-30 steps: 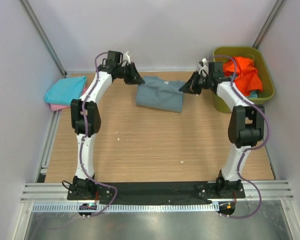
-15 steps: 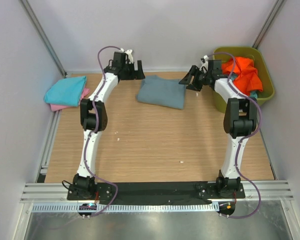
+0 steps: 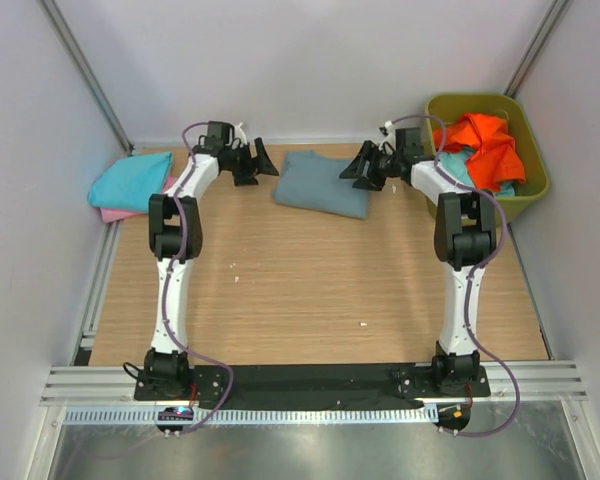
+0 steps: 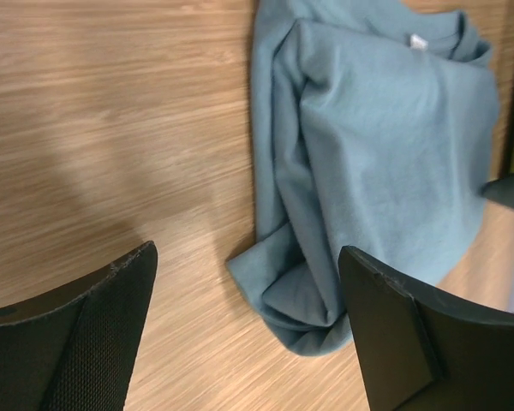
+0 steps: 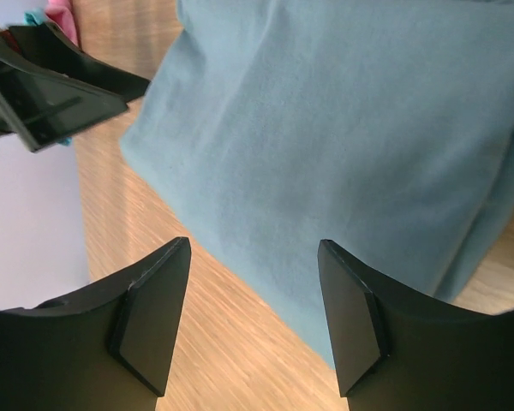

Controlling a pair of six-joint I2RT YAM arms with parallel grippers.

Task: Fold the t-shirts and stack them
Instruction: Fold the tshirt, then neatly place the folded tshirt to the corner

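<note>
Our left claw [image 3: 260, 162] and right claw [image 3: 352, 168], now lowered, gape empty beside the twelve-o'clock folded grey-blue shirt [image 3: 323, 184]; stacking likely follows.

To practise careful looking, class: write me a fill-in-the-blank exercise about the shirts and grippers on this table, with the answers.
The grey-blue shirt lies ____ the left gripper and the right gripper.
Both grippers are ____, holding nothing.
Of the pink shirt and the turquoise shirt, the ____ one lies on top.
The green tub with the orange shirt stands at the table's far ____ corner.
Missing words: between; open; turquoise; right.
</note>
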